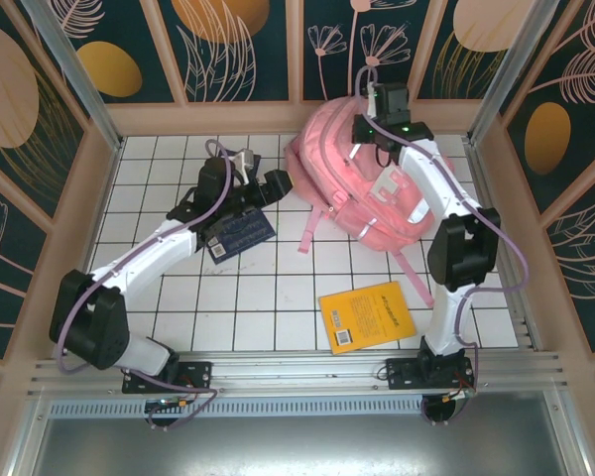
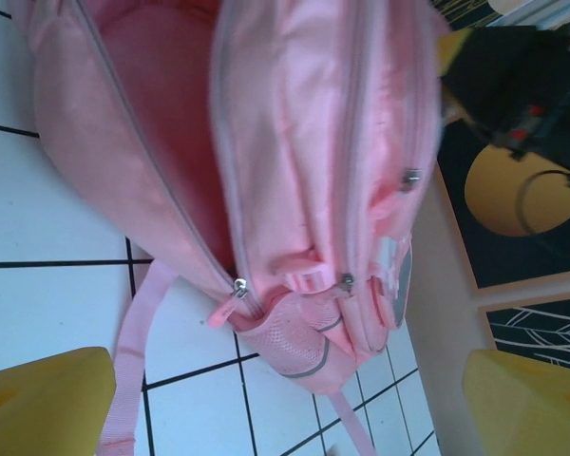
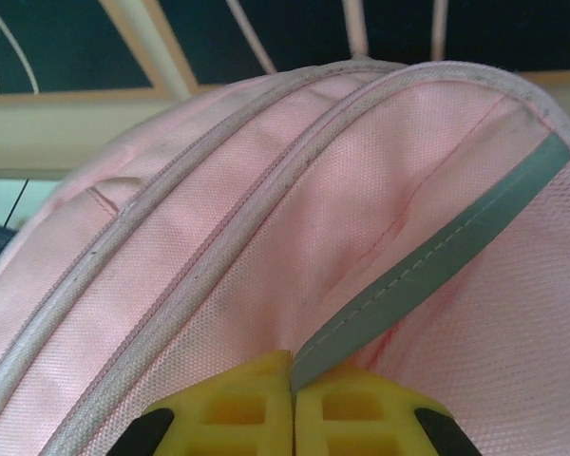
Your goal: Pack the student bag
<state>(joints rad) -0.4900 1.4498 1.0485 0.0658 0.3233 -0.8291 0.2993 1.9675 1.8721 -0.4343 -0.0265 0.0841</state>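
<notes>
**Top view.** Pinches the far upper edge of the student bag (image 1: 362, 193) with the right gripper (image 1: 375, 134), the bag itself lying at the far right of the tiled table (image 1: 178, 307), close under the back wall (image 1: 228, 117). Hovers the left gripper (image 1: 263, 174), spread wide and empty, just beside the bag's left flank, forearm passing over a dark blue notebook (image 1: 240, 236) flat on the tiles. Finds a yellow book (image 1: 367, 315) near the front edge, well apart from the bag and close to the right arm's base. Looks, by that, like an early stage: both books outside, nothing visibly packed, the loading itself not yet done.

**Left wrist.** Faces the bag on its side, yellow fingertips (image 2: 38, 399) far apart at the lower corners with nothing gripped between them. Hints at an unzipped main compartment, with darker pink showing beside a zipper pull (image 2: 237, 287), though not beyond doubt.

**Right wrist.** Presses both fingertips (image 3: 237, 413) together, clenched on the silver trim (image 3: 437, 256) where it meets the pink fabric.

**Room to move.** Offers open tiles across the centre and left of the table. Tightens at the far right, with the bag tucked between back wall and corner post and the right arm arched over it. Probably favours bringing either book in from the open left side.
</notes>
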